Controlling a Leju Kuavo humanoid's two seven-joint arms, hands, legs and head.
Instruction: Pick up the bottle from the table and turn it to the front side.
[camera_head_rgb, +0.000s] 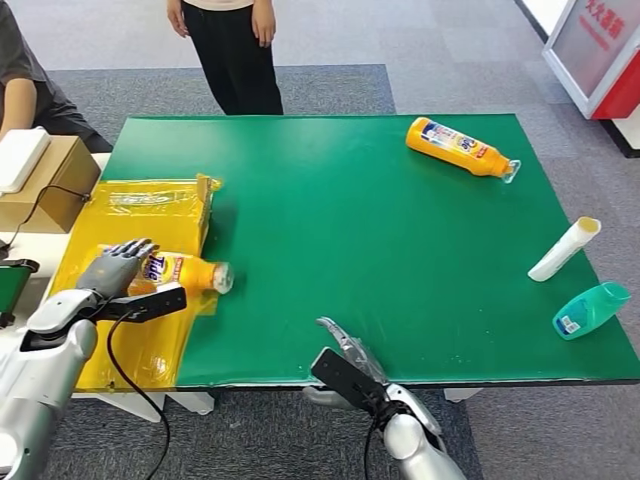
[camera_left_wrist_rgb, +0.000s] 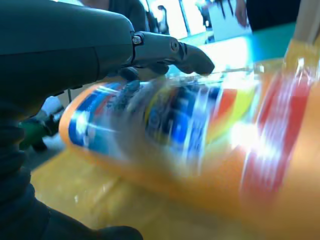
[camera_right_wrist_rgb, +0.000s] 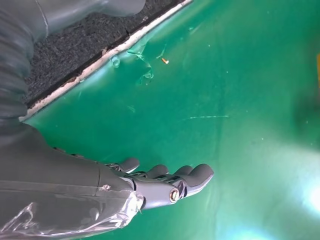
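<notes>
Green felt covers the table (camera_head_rgb: 362, 250), grey carpet runs around it, and a yellow plastic sheet (camera_head_rgb: 143, 215) is spread over its left end. My left hand (camera_head_rgb: 113, 268) reaches over that sheet and lies on the orange detergent bottle (camera_head_rgb: 181, 270), which rests on its side near the table's front-left corner, clear cap toward the middle of the table. From the left wrist view my fingers (camera_left_wrist_rgb: 170, 50) stretch straight along the top of the bottle (camera_left_wrist_rgb: 181, 135), not wrapped round it; the thumb sits low beside it, so I judge that I am touching it and not yet gripping. To do this well I should bring the thumb under one side and curl the fingers over the other at the label, squeeze gently because the shiny plastic looks slippery, then lift before rotating so the sheet does not drag along.

My right hand (camera_head_rgb: 349, 352) rests released at the front edge, fingers spread flat above the felt, holding nothing. Farther out a second orange bottle (camera_head_rgb: 460, 148) lies near the far-right corner, with a white tube (camera_head_rgb: 564, 249) and a teal bottle (camera_head_rgb: 590, 308) by the right edge. A person stands beyond the far edge
</notes>
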